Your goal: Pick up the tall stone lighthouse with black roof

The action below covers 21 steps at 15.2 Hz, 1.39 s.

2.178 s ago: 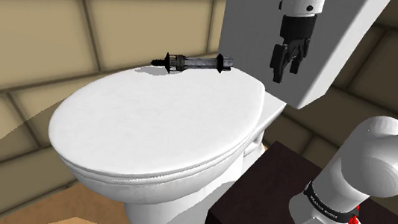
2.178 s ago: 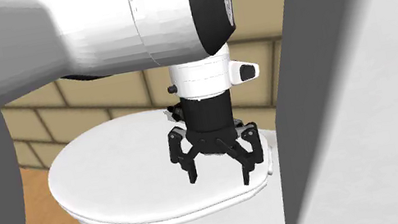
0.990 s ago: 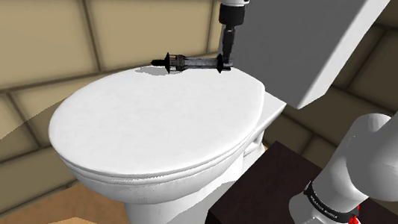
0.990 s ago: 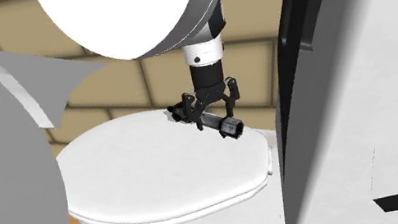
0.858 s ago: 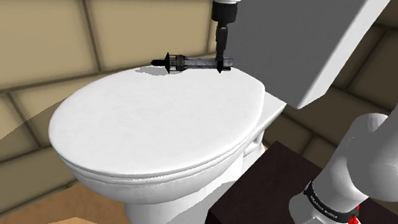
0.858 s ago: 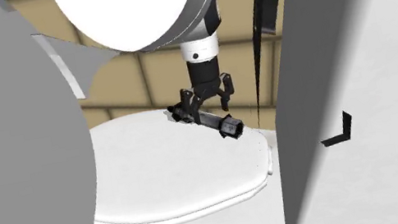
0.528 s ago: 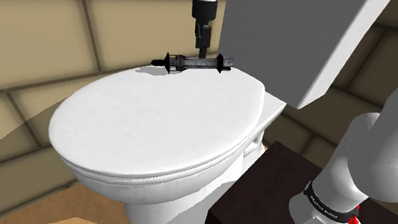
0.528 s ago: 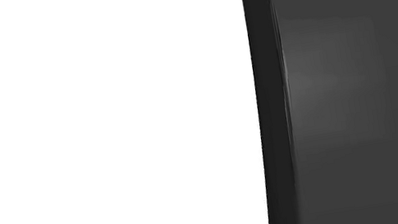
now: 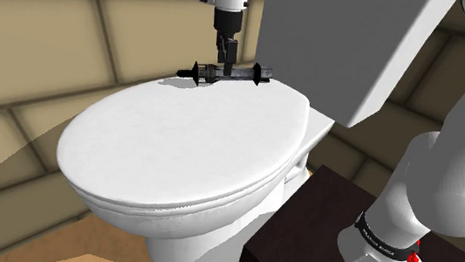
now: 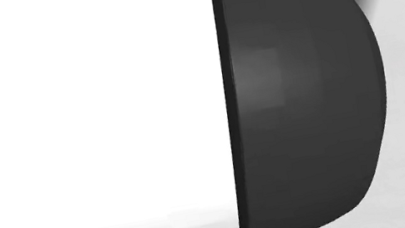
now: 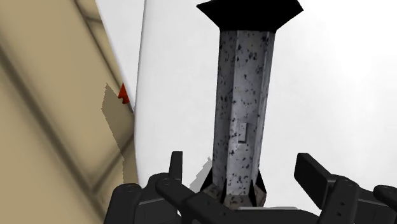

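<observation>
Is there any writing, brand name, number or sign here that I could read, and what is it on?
No text here can be read.
Black band low on the white arm: tiny white marks, too small to read.
Speckled grey lighthouse: no lettering, just a small pale rectangle on its side.
White toilet lid: plain, no marks.

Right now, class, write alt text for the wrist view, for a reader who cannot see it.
A speckled grey lighthouse lies on a white toilet lid, stretching away from the gripper to a flared black end. The two black fingers stand open either side of its near end, not clasping it. A tan brick wall runs alongside.
</observation>
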### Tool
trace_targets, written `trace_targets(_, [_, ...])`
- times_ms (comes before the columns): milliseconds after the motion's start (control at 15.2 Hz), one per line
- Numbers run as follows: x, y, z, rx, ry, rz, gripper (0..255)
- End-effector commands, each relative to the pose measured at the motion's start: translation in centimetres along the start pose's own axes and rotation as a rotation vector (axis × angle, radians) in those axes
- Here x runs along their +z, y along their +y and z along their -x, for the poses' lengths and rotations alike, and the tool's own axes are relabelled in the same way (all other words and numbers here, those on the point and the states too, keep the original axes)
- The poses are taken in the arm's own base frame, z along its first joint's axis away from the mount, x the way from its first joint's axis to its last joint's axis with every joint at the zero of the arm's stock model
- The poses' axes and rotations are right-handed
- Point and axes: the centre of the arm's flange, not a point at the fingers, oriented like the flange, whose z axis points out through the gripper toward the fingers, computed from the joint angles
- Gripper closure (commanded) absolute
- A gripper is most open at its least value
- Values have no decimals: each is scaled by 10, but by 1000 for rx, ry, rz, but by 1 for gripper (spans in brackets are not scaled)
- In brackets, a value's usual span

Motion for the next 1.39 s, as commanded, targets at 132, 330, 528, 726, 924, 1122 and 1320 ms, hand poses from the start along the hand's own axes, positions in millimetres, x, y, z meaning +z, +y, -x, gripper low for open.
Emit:
trace_targets(132, [13,-1,0,-1,0,0,0])
trace_targets(330, [13,-2,0,-1,0,0,255])
trace_targets(528, [13,-1,0,-1,0,0,255])
trace_targets(726, [13,-1,0,-1,0,0,255])
trace_targets(924, [2,-1,1,-1,0,0,255])
trace_targets(1122, [-13,0,1,-1,0,0,255])
trace_targets(1320, [-29,0,1,-1,0,0,255])
